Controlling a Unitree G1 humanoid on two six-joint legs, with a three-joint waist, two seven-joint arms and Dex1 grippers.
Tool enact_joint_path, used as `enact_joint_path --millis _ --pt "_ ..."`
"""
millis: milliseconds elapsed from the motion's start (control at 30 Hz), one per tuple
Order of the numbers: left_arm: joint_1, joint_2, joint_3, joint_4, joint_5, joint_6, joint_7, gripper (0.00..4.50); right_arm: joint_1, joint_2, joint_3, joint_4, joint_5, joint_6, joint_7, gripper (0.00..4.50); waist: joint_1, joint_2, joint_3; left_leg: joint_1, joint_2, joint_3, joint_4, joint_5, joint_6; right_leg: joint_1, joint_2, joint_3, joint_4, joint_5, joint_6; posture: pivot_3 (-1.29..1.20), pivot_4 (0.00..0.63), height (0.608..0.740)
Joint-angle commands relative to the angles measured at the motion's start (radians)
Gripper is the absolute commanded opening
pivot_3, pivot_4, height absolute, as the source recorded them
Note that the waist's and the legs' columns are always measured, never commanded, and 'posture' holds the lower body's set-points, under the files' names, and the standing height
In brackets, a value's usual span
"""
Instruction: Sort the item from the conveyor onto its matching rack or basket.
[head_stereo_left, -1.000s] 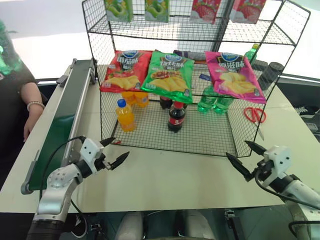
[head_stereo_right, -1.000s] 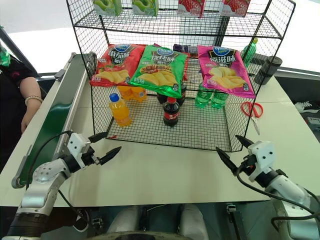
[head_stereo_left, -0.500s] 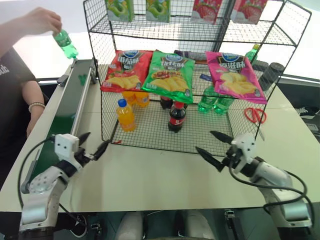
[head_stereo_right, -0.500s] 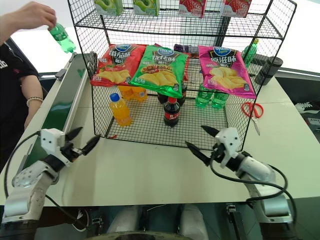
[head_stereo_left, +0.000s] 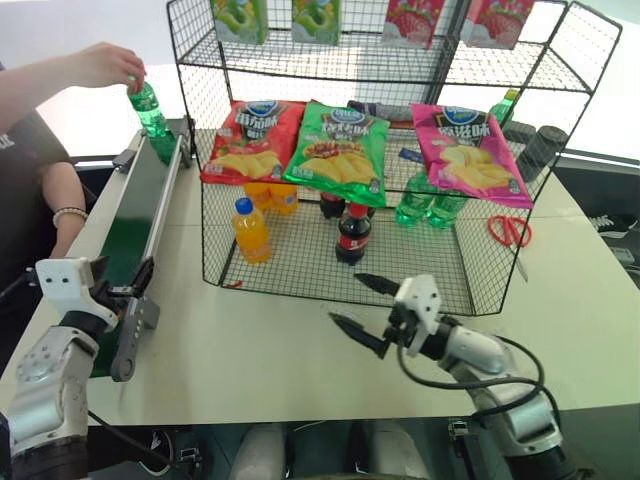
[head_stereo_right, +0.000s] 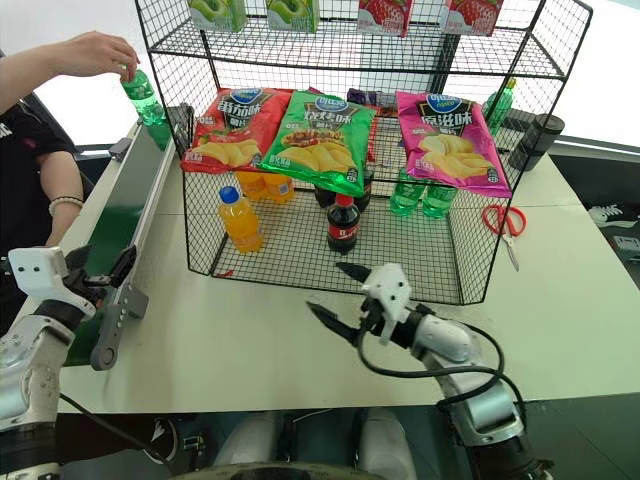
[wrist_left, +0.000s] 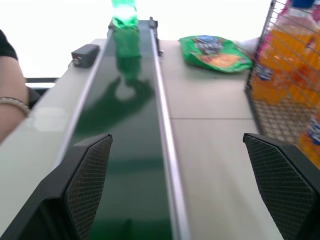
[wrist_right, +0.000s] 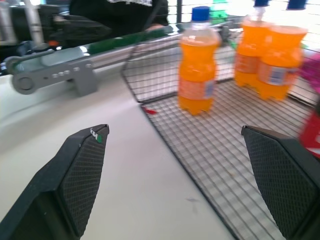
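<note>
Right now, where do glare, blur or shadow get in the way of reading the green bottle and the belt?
Left wrist view: the green bottle is soft and washed out by the bright background; a hand-shaped shadow lies on the conveyor below it. Left eye view: the bottle is crisp, held by a person's hand; white glare behind the rack. Right wrist view: orange bottles slightly blurred.

The green bottle (head_stereo_left: 150, 112) is clear, glossy plastic. The belt (head_stereo_left: 135, 222) looks smooth and faintly shiny between dull grey metal rails (head_stereo_left: 158, 230). The rack (head_stereo_left: 330, 262) is black wire mesh; its snack bags (head_stereo_left: 338, 150) are glossy. The table (head_stereo_left: 290, 350) is matt.
</note>
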Motion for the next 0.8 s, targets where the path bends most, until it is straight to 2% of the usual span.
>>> enact_joint_path --millis 33,167,333,500,800 --pt "-0.034 -0.015 0.024 0.017 0.035 -0.066 0.061 4.5 -0.017 -0.004 0.001 -0.033 -0.007 -0.006 0.001 4.42 -0.001 -0.002 -0.001 0.0 0.0 0.0 0.0 0.0 0.0 0.0 0.0 0.0 0.0 0.0 0.0 0.0 0.15 0.724" --pt "-0.064 -0.031 0.02 0.039 0.049 -0.087 0.101 4.5 -0.025 -0.027 0.01 -0.034 -0.039 -0.023 0.009 4.42 -0.001 -0.003 -0.001 0.0 0.0 0.0 0.0 0.0 0.0 0.0 0.0 0.0 0.0 0.0 0.0 0.0 0.15 0.724" --pt "-0.094 -0.04 0.008 0.059 0.061 -0.106 0.125 4.5 -0.025 -0.03 0.022 -0.028 0.022 0.048 0.054 4.42 -0.002 -0.003 -0.001 0.0 0.0 0.0 0.0 0.0 0.0 0.0 0.0 0.0 0.0 0.0 0.0 0.0 0.15 0.724" --pt "-0.097 -0.049 0.008 0.055 0.067 -0.118 0.139 4.5 -0.008 -0.018 0.026 -0.009 0.042 -0.007 0.116 4.42 -0.002 -0.003 -0.001 0.0 0.0 0.0 0.0 0.0 0.0 0.0 0.0 0.0 0.0 0.0 0.0 0.0 0.15 0.724" --pt "-0.11 -0.038 -0.008 0.045 0.076 -0.106 0.145 4.5 -0.044 -0.006 0.044 -0.002 0.036 0.01 0.113 4.42 -0.002 -0.004 -0.001 0.0 0.0 0.0 0.0 0.0 0.0 0.0 0.0 -0.001 0.0 0.0 0.0 0.0 0.15 0.724"
